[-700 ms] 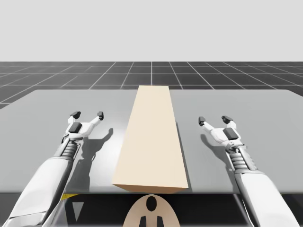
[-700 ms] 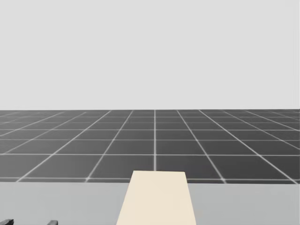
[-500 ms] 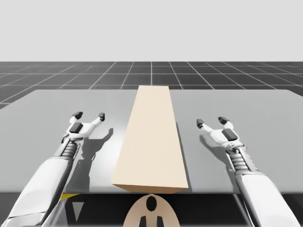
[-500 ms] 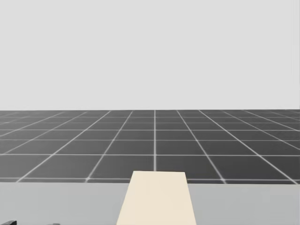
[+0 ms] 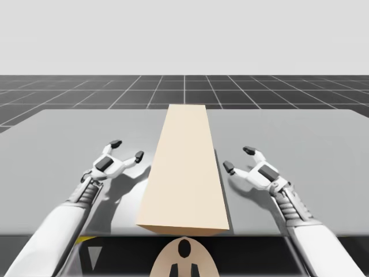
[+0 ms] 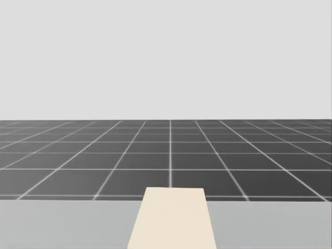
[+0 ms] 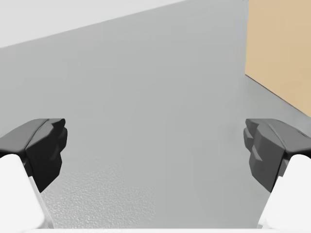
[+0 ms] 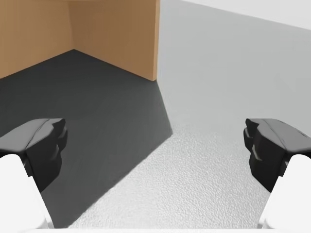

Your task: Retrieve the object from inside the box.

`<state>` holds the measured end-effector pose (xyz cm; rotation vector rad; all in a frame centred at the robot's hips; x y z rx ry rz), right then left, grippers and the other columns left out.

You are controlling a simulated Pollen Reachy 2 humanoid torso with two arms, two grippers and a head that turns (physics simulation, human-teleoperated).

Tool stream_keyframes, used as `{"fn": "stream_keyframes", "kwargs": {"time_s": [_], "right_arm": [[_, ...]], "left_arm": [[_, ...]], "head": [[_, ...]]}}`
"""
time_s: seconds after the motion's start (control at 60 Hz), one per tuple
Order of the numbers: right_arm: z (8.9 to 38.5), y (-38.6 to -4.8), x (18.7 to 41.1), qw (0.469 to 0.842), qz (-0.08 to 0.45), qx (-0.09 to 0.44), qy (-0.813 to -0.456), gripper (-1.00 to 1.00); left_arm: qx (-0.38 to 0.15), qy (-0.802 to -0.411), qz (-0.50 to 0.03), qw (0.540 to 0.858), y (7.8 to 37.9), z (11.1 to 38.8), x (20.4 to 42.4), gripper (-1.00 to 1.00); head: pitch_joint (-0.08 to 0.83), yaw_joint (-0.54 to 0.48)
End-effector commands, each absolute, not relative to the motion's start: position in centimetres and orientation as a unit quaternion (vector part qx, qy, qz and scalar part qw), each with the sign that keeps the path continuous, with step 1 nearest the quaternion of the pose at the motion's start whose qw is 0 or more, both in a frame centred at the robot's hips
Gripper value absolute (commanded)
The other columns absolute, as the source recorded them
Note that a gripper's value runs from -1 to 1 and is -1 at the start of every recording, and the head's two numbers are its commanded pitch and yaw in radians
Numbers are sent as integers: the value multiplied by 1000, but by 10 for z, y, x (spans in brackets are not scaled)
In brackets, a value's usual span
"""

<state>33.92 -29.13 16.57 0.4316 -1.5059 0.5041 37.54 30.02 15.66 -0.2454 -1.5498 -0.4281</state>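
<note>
Long beige box lies lengthwise along the middle of the grey table. Its top face is closed, but its right side is open. My left gripper hovers over the table near the box's left side. Its 2 fingers are spread wide with only bare tabletop between them, and the box's tan wall stands ahead, off to one side. My right gripper sits just beside the box's right side, its 2 fingers likewise apart and empty, facing the box's inner wall across a dark shadow.
</note>
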Motion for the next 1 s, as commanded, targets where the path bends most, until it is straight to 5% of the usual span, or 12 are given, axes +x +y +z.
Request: {"fn": "stream_keyframes", "kwargs": {"time_s": [0.017,0.367,1.0], "right_arm": [[167,-272,325,643,300,224,-668,-1000],[170,-248,310,577,367,283,-672,-1000],[144,-161,359,559,424,341,-625,-1000]], "left_arm": [[-158,-685,-260,662,282,160,358,-1000],[-174,-674,-310,647,263,159,345,-1000],[-170,-658,-349,645,251,151,343,-1000]], "head": [[-2,18],[4,10],[22,5]]}}
